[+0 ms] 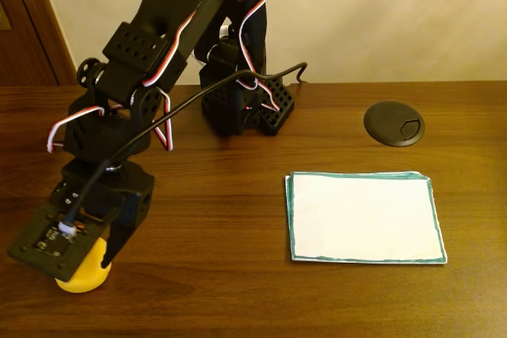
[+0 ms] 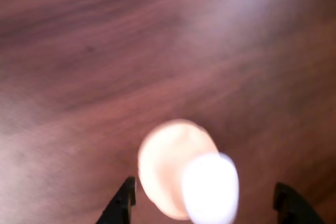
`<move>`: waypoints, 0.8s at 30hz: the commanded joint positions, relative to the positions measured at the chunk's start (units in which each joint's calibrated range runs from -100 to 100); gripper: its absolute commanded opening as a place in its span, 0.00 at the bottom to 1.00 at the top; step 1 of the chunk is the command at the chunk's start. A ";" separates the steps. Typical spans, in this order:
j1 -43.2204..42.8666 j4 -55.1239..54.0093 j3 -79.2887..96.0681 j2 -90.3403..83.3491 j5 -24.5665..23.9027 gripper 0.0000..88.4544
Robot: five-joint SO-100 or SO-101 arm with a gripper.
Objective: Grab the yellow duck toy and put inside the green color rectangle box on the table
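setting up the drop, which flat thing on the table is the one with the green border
The green color rectangle box, the white rectangular sheet at the right of the fixed view. The round black disc behind it is dark and borderless.

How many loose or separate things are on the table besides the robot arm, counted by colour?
Yellow: 1, the yellow duck toy, under the arm's fingers.
White with green border: 1, the green color rectangle box.
Black: 1, the round disc set in the table.
Total: 3
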 commanded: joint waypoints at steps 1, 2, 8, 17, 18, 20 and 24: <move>1.87 -3.89 3.14 -0.41 -0.88 0.43; 2.48 -4.06 3.23 -0.15 -0.88 0.43; 1.18 -7.63 3.32 3.87 -2.05 0.37; 1.26 -8.49 5.60 2.99 -3.52 0.00; 1.09 -7.55 5.69 2.21 -3.52 0.00; 0.65 -4.23 5.96 -1.81 -3.47 0.00; -2.83 7.19 5.69 -17.96 -3.32 0.00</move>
